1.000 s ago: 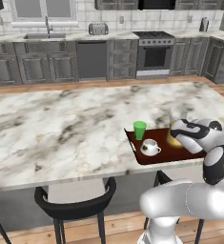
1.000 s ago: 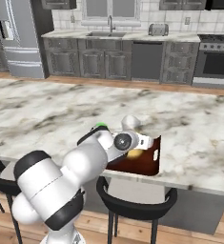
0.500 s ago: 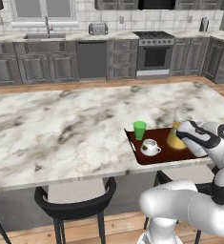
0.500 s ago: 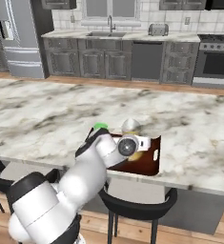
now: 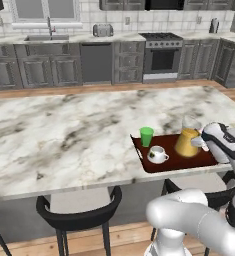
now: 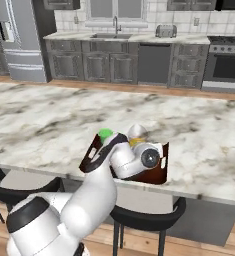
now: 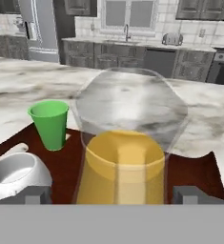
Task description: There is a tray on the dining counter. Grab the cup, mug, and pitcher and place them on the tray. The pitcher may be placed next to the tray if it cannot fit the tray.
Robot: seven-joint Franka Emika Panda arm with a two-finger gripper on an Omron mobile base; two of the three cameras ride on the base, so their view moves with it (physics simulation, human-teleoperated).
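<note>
The gripper [image 7: 116, 195] is still at the pitcher [image 5: 188, 142], jaws spread wide and holding nothing. The pitcher stands upright on the tray [image 5: 176, 161]; on the same tray sit the mug [image 5: 157, 154] and, farther back, the cup [image 5: 147, 136]. Placement appears complete.

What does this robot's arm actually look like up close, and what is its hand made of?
The arm is glossy white, built from fat rounded tube sections, with dark grey-black bands where they join. A round dark cap with a silver ring sits near its wrist. The gripper ends in two small blocky dark grey fingertips. No loose cables or printed markings are visible.
</note>
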